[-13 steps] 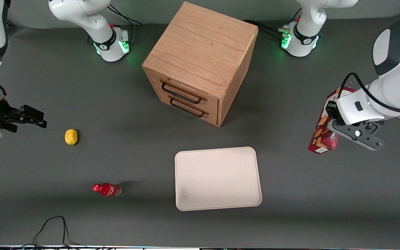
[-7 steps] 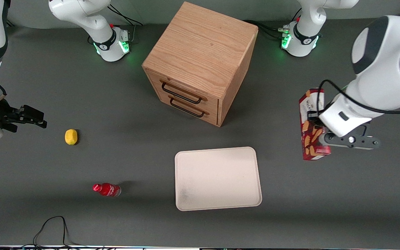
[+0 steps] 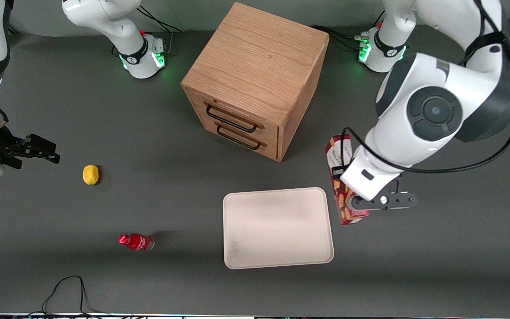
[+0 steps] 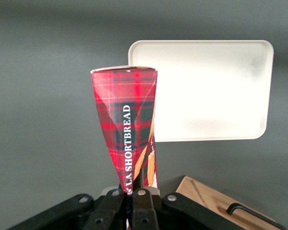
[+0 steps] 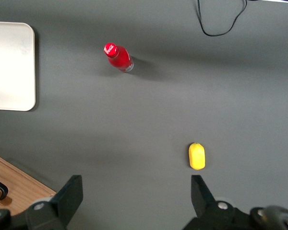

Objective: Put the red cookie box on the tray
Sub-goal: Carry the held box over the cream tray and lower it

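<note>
The left arm's gripper (image 3: 356, 204) has its fingers clamped narrow on the red cookie box (image 3: 342, 177), a tartan shortbread carton carried in the air just beside the tray's (image 3: 277, 261) rim at the working arm's end, at about three o'clock from the tray's middle in the front view. The cream-white tray lies flat at six o'clock from the wooden drawer cabinet (image 3: 255, 66), while a yellow lemon (image 3: 90, 174) and a small red bottle (image 3: 136, 242) lie toward the parked arm's end of the table.
</note>
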`<state>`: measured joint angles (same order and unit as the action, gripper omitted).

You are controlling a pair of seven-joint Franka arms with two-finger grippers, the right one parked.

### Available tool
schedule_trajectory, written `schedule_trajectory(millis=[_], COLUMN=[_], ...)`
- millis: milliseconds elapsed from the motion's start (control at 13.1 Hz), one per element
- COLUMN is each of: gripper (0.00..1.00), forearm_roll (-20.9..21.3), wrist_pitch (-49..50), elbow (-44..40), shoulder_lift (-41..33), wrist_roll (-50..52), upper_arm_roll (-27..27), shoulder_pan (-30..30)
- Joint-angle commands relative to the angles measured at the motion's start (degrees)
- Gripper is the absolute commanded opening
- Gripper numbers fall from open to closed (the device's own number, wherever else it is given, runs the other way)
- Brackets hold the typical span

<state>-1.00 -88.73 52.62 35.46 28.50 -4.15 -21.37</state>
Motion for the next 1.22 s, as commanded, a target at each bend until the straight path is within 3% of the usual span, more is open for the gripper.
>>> schedule_trajectory(millis=[0,535,765,1147], gripper=[0.0,0.0,0.0,0.0], forearm_roll=[-0.3,1.8,5.4,7.8], wrist_pitch=[-1.6,-10.6,-14.2,-21.8], elbow=[-5.5,-0.5,-0.2,4.1], shoulder_lift=[3.2,8.7,13.6,17.8], wrist_roll=[3.7,3.3,3.0,1.6], upper_arm_roll=[-1.1,-0.8,-0.8,-0.8], shoulder_pan=[-0.3,-0.3,-0.3,-0.3])
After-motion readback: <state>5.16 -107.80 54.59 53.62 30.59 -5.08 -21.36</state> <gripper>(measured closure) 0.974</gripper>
